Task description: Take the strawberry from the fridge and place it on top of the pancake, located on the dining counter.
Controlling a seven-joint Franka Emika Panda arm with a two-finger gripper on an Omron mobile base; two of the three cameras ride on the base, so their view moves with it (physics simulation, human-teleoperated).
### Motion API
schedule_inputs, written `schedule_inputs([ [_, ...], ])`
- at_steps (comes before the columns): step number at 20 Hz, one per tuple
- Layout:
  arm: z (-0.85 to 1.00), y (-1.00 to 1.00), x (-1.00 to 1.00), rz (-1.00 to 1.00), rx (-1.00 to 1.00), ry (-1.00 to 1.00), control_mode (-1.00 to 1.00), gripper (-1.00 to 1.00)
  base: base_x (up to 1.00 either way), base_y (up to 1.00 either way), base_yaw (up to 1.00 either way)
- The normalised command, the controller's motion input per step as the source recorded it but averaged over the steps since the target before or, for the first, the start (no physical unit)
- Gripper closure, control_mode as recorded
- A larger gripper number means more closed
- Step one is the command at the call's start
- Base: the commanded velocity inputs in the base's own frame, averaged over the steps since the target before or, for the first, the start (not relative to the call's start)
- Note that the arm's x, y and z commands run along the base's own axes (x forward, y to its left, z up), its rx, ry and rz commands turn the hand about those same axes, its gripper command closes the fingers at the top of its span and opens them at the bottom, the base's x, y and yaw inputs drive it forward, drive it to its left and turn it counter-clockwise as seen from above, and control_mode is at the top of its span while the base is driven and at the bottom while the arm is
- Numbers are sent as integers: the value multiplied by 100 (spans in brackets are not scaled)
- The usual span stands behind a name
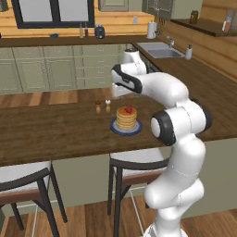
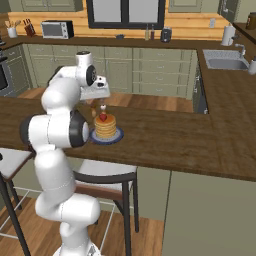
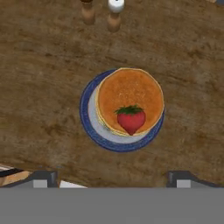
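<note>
A small red strawberry [image 3: 131,119] lies on top of the golden pancake [image 3: 127,92] stack, near its edge, on a round blue plate [image 3: 89,122]. The plate rests on the dark wooden dining counter [image 3: 43,65]. My gripper [image 3: 113,178] hangs above the stack, open, its two fingertips [image 3: 43,177] spread wide with nothing between them. From the left base the strawberry [image 1: 128,110] tops the pancake [image 1: 126,119] just past my forearm. From the right base my gripper [image 2: 97,100] hovers over the strawberry [image 2: 103,118] and pancake [image 2: 105,127]. The fridge is out of view.
Two small shakers [image 1: 98,106] [image 1: 108,105] stand just behind the plate. Two stools [image 1: 23,178] [image 1: 134,164] sit under the counter's near edge. A side counter with a sink [image 1: 159,50] runs along the right. Bare wood stretches either side of the plate.
</note>
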Motion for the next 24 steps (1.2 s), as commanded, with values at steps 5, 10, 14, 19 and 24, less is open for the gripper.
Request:
schedule_inputs([
  [5,34,47,-100,0,0,-8,-100,-100,0,0,0],
  [10,36,32,-100,-4,0,0,-100,-100,0,0,0],
  [14,19,20,-100,-5,0,0,-100,-100,0,0,0],
  [19,3,12,-100,-2,0,-3,-100,-100,0,0,0],
  [24,-6,0,-100,-2,0,-7,-100,-100,0,0,0],
])
